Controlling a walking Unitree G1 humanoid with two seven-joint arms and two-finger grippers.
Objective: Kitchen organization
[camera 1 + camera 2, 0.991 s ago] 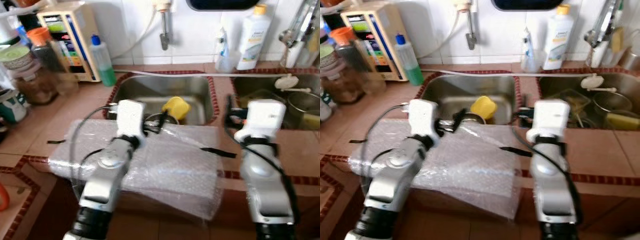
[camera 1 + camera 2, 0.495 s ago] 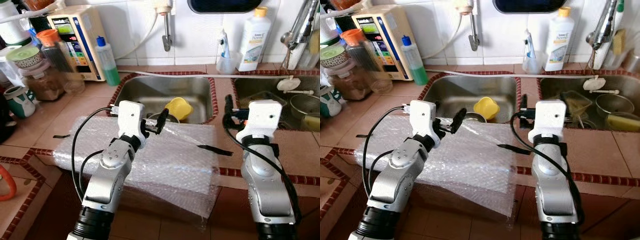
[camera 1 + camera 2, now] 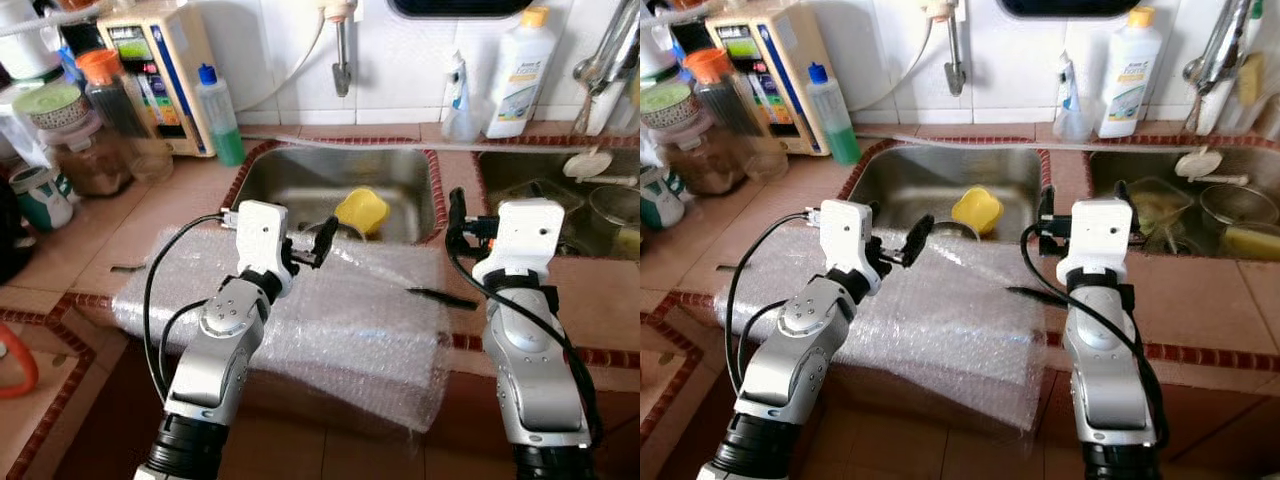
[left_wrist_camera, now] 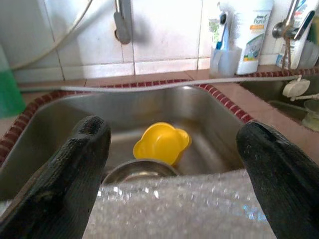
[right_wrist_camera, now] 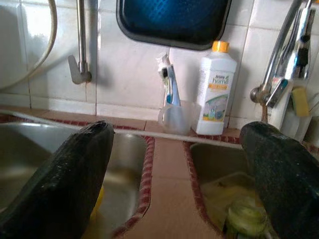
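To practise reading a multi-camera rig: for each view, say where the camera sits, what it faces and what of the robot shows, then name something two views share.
Left eye and right eye views: head, looking down at the bubble wrap and sink; both arms show.
Left wrist view: along the open left gripper at the yellow cup.
Right wrist view: along the open right gripper at the white bottle.
Shared: that bottle appears in both wrist views.

Bright, even daylight across both head views, with no hard shadows. Soft white glare on the bubble wrap and on the steel of the sink. Slight softness throughout, worst toward the corners. In the wrist views, near black fingers blurred and out of focus, tiled wall behind sharper, pale sheen on it.
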